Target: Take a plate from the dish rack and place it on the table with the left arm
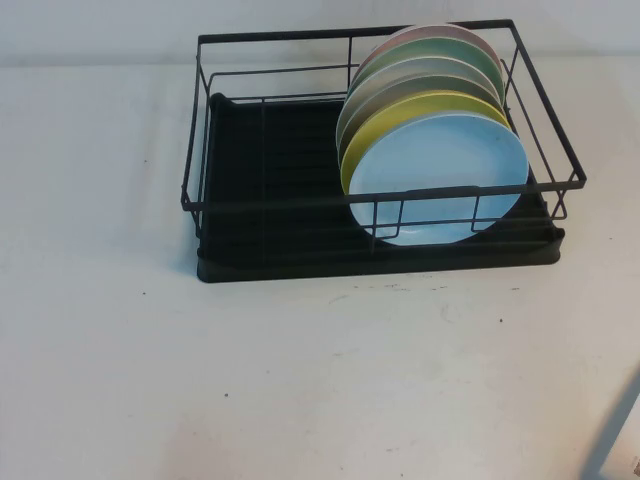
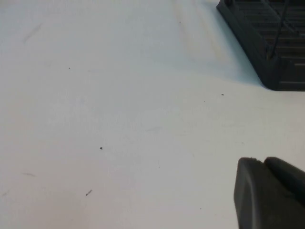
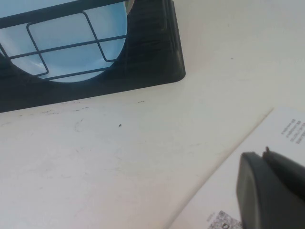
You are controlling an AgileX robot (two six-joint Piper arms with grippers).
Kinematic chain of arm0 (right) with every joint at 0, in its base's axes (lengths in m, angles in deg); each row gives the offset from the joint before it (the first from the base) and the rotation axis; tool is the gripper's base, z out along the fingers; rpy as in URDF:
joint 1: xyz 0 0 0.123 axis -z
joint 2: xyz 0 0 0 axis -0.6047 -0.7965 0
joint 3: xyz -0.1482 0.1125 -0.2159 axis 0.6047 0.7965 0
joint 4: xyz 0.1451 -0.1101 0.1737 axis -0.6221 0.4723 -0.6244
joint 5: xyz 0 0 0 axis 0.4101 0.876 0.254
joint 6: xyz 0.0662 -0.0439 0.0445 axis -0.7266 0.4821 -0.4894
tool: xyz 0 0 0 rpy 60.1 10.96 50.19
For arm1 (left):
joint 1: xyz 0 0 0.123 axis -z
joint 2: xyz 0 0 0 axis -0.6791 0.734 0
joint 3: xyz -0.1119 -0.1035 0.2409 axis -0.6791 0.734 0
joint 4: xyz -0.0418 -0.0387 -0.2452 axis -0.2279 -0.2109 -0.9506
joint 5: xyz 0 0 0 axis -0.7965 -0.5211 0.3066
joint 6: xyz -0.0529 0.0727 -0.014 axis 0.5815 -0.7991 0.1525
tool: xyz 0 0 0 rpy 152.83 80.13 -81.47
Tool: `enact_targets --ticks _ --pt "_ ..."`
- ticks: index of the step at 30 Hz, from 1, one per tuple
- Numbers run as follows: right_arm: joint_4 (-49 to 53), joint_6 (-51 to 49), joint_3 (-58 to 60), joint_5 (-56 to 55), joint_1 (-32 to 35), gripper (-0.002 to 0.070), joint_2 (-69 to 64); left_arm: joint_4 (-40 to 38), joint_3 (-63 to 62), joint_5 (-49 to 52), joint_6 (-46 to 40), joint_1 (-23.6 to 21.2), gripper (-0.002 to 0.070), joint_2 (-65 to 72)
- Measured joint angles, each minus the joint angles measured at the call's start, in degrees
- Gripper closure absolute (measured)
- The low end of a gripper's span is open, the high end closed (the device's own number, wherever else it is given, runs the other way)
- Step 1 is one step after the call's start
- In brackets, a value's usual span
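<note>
Nothing done yet: the glossy light-blue round plate (image 1: 440,175) stands in the black wire dish rack (image 1: 270,190)
Left end effector (image 2: 269,193) over bare off-white bench (image 2: 119,119), right end effector (image 3: 271,191) parked; both closed

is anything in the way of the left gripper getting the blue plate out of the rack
Partly. The light-blue plate stands frontmost in the dish rack, behind its front wire rail, so it has to lift up over that. The yellow plate sits close behind. The left gripper hovers over bare table; the right gripper is off to the side.
</note>
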Motion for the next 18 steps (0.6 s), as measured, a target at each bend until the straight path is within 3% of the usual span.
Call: enact_targets --ticks 12,15,18 --pt "0.00 0.00 0.00 0.00 0.00 0.0696 0.00 -2.03 0.00 0.00 0.04 0.00 0.0679 0.00" --pt "0.00 0.00 0.00 0.00 0.00 0.0696 0.00 -6.84 0.00 -0.70 2.08 0.00 0.0679 0.00" --pt "0.00 0.00 0.00 0.00 0.00 0.0696 0.00 -16.96 0.00 -3.14 7.81 0.00 0.0679 0.00"
